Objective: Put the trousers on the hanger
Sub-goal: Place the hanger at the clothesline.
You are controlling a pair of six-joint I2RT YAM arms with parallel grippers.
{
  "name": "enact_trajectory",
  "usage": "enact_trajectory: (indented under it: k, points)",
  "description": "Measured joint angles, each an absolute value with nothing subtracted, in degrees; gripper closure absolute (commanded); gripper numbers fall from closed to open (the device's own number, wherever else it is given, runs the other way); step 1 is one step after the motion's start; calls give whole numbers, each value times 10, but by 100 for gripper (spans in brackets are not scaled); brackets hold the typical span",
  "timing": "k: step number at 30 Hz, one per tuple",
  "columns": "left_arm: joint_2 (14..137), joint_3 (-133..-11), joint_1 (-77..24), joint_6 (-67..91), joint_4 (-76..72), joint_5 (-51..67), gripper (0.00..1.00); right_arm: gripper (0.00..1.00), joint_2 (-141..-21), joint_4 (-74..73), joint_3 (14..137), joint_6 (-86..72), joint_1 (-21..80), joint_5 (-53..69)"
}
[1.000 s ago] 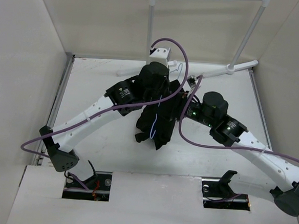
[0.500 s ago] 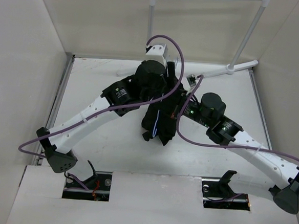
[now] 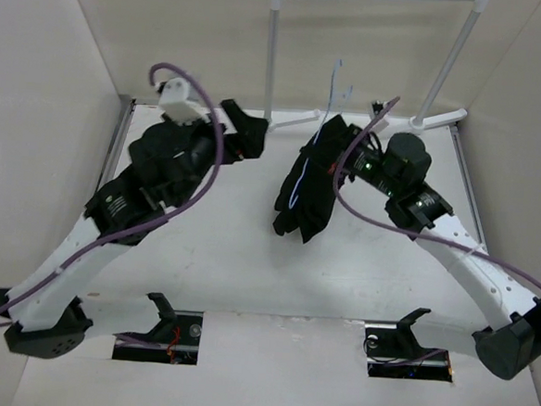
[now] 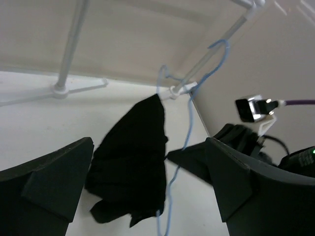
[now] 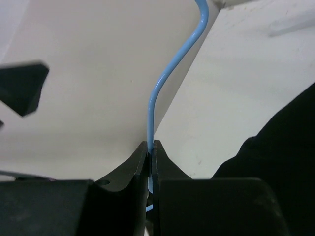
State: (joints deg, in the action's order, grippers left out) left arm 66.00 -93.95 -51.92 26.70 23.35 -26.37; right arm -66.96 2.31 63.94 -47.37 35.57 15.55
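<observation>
White table [image 3: 203, 245]; right claw [image 5: 151, 150] tight on the hanger [image 5: 162, 83] with the trousers [image 3: 308, 192], left claw [image 3: 248, 132] wide apart, empty.

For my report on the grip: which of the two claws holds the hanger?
The right claw: it is shut on the thin blue hanger wire, which carries the trousers. The left claw stands wide open, holding nothing.

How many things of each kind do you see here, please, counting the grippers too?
Black fabric trousers: 1
Thin pale blue wire hanger: 1
White tubular garment rack: 1
Black two-finger grippers: 2 (left gripper, right gripper)
Total: 5
</observation>
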Motion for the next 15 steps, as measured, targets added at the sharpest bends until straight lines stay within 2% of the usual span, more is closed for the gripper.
enact_trajectory:
  k: [8, 12, 15]
  points:
    - [456, -680, -399, 335, 263, -286, 0, 98, -840, -2, 884, -477, 191, 243]
    - [415, -534, -336, 384, 300, -242, 0, 98, -943, -39, 1035, -476, 133, 258]
    - [413, -468, -294, 407, 326, -203, 0, 98, -1012, -74, 1135, -476, 107, 265]
